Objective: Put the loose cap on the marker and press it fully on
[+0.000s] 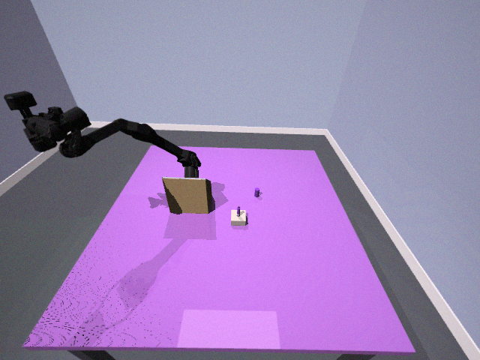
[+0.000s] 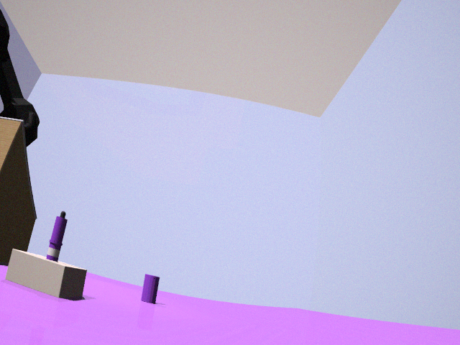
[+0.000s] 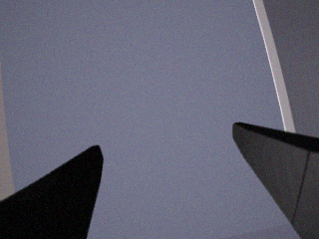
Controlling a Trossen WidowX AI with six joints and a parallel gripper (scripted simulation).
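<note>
The black arm (image 1: 133, 130) reaches from its wooden stand (image 1: 187, 195) out past the bench's (image 1: 294, 271) (image 2: 223, 323) left edge, its gripper (image 3: 167, 140) spread wide around nothing; inward from the bench's far right corner, the purple cap (image 1: 256, 192) (image 2: 149, 288) stands upright, apart from the black-tipped purple marker (image 1: 238, 211) (image 2: 57, 233) upright in its pale block (image 1: 238, 222) (image 2: 35, 272)

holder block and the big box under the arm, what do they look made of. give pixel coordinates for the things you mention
The small off-white rectangular holder block (image 1: 238, 222) (image 2: 34, 274): perhaps matte plastic or painted wood; flat, even colour without grain.

The large brown slant-sided box (image 1: 188, 195) (image 2: 14, 196): probably wood, dull; fine grain streaks its tan face.
</note>
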